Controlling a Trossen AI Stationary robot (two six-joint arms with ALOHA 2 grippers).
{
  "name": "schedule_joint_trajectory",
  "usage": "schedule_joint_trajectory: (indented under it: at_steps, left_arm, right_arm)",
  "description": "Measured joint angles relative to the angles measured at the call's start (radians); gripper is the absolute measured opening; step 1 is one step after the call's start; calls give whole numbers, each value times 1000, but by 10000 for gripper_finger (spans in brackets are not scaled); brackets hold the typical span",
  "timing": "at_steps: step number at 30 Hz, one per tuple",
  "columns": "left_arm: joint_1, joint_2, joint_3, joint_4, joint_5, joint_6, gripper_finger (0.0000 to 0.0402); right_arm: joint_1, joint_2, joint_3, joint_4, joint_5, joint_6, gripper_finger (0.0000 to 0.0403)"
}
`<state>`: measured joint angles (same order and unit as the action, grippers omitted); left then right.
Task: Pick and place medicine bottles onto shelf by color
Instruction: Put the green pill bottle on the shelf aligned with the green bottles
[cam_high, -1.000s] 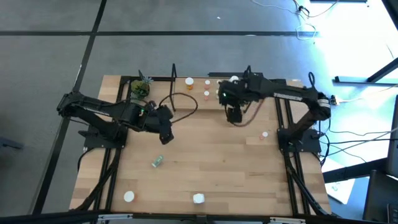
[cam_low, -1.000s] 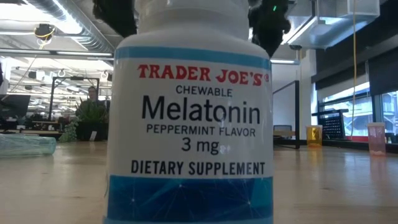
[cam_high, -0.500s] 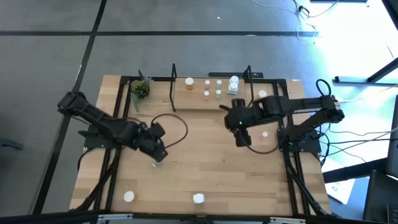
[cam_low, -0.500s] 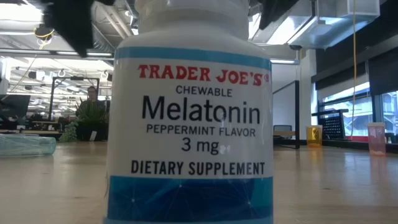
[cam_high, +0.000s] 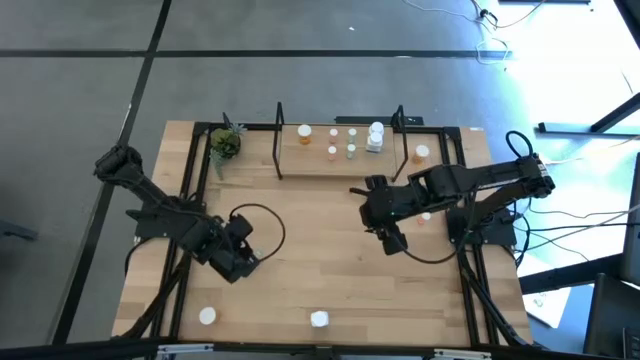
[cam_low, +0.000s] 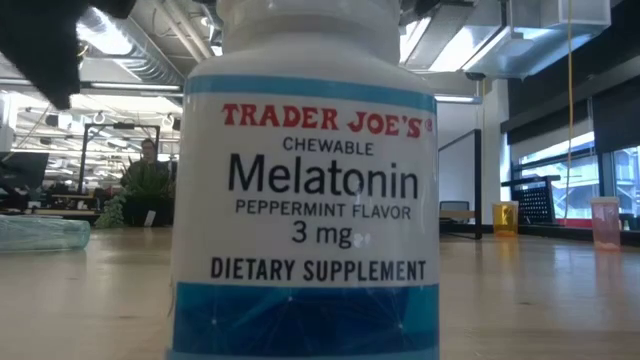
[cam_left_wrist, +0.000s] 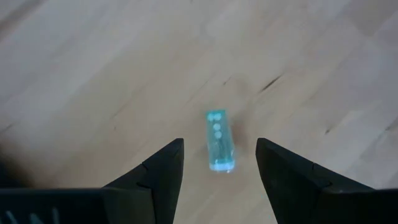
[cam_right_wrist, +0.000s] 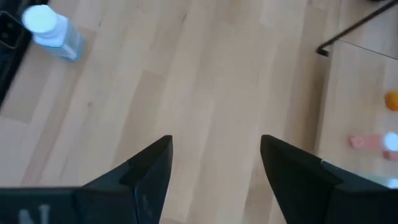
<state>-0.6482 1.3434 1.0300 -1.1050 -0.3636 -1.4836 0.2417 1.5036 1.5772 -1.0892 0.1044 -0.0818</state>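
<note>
A pale green bottle (cam_left_wrist: 219, 142) lies on its side on the bare table; it also shows at the left of the low view (cam_low: 40, 233). My left gripper (cam_left_wrist: 219, 163) is open well above it, touching nothing; in the high view (cam_high: 240, 264) it hides the bottle. My right gripper (cam_right_wrist: 214, 162) is open and empty over the table's middle right (cam_high: 392, 238). The shelf (cam_high: 320, 165) at the far middle holds orange (cam_high: 304, 130), green (cam_high: 351, 150) and white (cam_high: 376, 135) bottles, all standing upright.
A white melatonin bottle (cam_low: 305, 180) stands at the near edge (cam_high: 319, 319), filling the low view. Another white bottle (cam_high: 207, 316) stands near left. A pink bottle (cam_low: 605, 222) and a white-capped one (cam_high: 421, 152) are at the right. A potted plant (cam_high: 226, 143) stands far left.
My left gripper has gone toward the table's near edge and now stands over the lying green bottle. My right gripper has drawn back from the shelf toward the near edge, and a white bottle now shows standing on the shelf's right end.
</note>
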Motion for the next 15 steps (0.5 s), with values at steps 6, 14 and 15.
schedule_joint_trajectory:
  at_steps: [6,14,15]
  left_arm:
    - [-24,0,-87,91,4,-3,195]
    - [-30,0,-197,258,16,24,195]
    - [-30,0,-210,283,18,24,195]
  right_arm:
    - [2,0,0,21,-55,4,245]
    - [2,0,0,50,-54,3,245]
    - [2,0,0,52,-54,3,245]
